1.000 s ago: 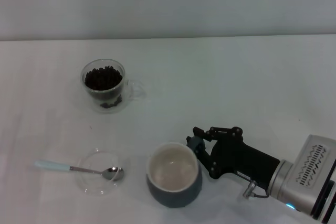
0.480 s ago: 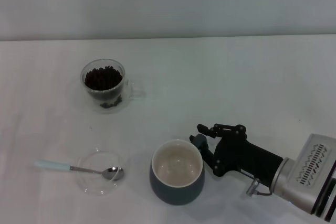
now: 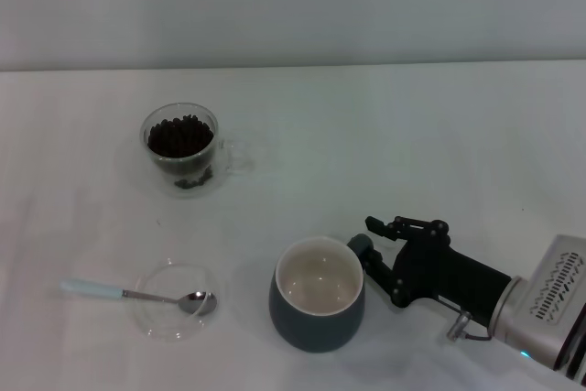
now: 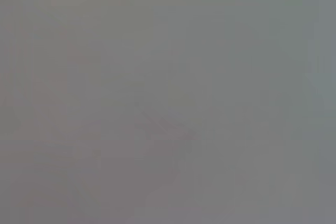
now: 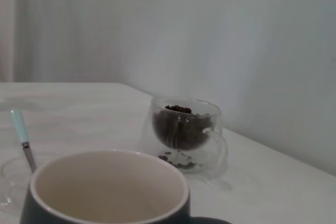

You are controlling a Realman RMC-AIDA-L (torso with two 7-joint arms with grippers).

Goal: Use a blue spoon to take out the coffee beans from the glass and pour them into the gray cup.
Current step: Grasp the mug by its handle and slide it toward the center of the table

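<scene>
The gray cup (image 3: 309,325), cream-white inside and with nothing in it, stands at the table's front middle. My right gripper (image 3: 365,236) is at its right side, partly open and opening at the cup's loop handle. The cup's rim fills the near part of the right wrist view (image 5: 105,190). The glass (image 3: 183,148) with the coffee beans (image 3: 179,135) stands at the far left; both show in the right wrist view, the glass (image 5: 210,135) and the beans (image 5: 178,127). The blue spoon (image 3: 92,289) lies at the front left, its bowl in a shallow dish. My left gripper is out of view.
A flat clear glass dish (image 3: 160,318) lies at the front left under the spoon's bowl. A few loose beans lie inside the glass's double-walled base. The white table (image 3: 412,135) reaches back to a pale wall. The left wrist view shows only flat grey.
My right gripper has moved to the right and slightly toward the back, and the gray cup has slid right with it. The glass, spoon and dish have not moved.
</scene>
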